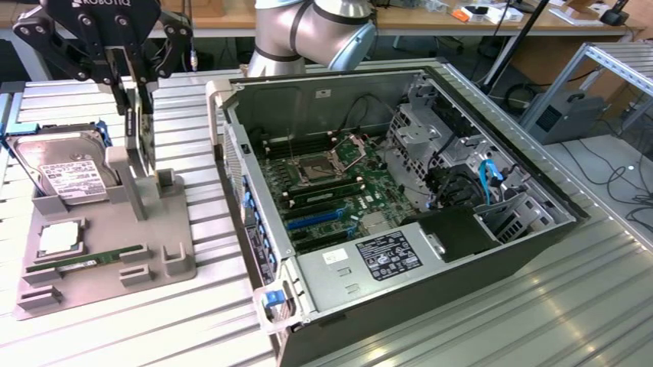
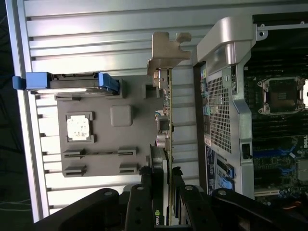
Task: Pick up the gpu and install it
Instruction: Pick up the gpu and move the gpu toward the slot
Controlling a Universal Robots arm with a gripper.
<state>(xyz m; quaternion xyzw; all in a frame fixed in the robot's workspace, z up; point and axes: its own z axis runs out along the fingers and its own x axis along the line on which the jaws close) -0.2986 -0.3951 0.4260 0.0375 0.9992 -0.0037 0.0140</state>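
surface: ribbed metal table point(image 1: 510, 306) | rear: wooden bench point(image 1: 418, 23) | exterior view's right: cables point(image 1: 620, 177) on floor point(image 1: 586, 164)

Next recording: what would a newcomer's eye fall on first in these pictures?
The big open computer case lies in the middle of the exterior view, its green motherboard laid bare. At that view's left, the gripper stands over a grey holder, closed on the gpu, which it holds upright. A hard drive leans in the same holder beside it.
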